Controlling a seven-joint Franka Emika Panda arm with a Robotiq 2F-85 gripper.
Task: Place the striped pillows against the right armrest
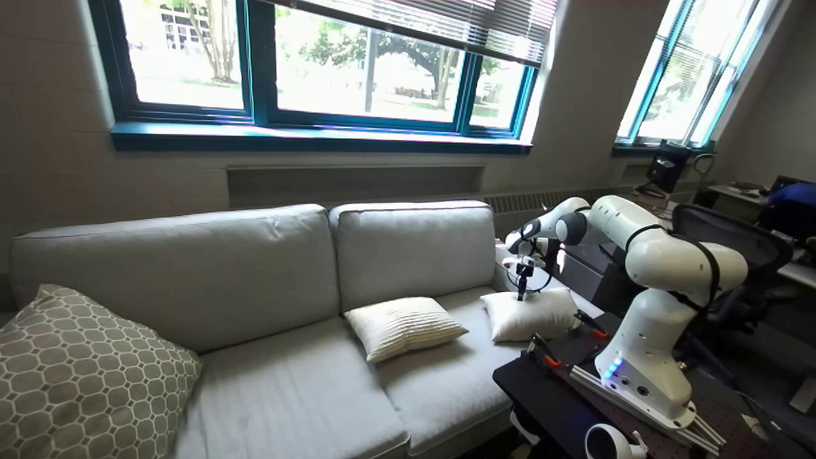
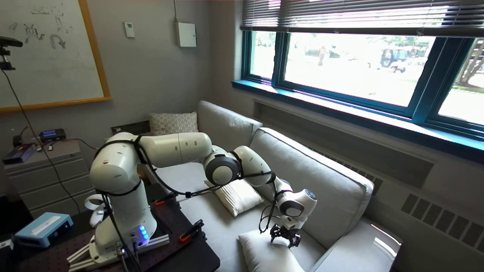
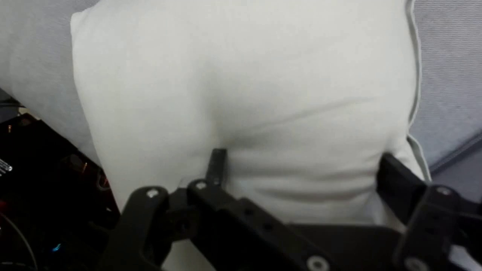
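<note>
my spread tool (image 3: 302,153) presses the plain pillow (image 1: 537,319) — likely to grip wide; striped pillow (image 1: 405,327) at its nine o'clock in an exterior view.

Pillow (image 3: 260,90) beneath end effector (image 3: 302,154)

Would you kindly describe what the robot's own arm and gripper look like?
The glossy white, rounded arm has dark grey joint caps, black straps, thin black cables and a row of blue lights low down. The black two-fingered gripper has slim fingers, jointed links and silvery screws.
</note>
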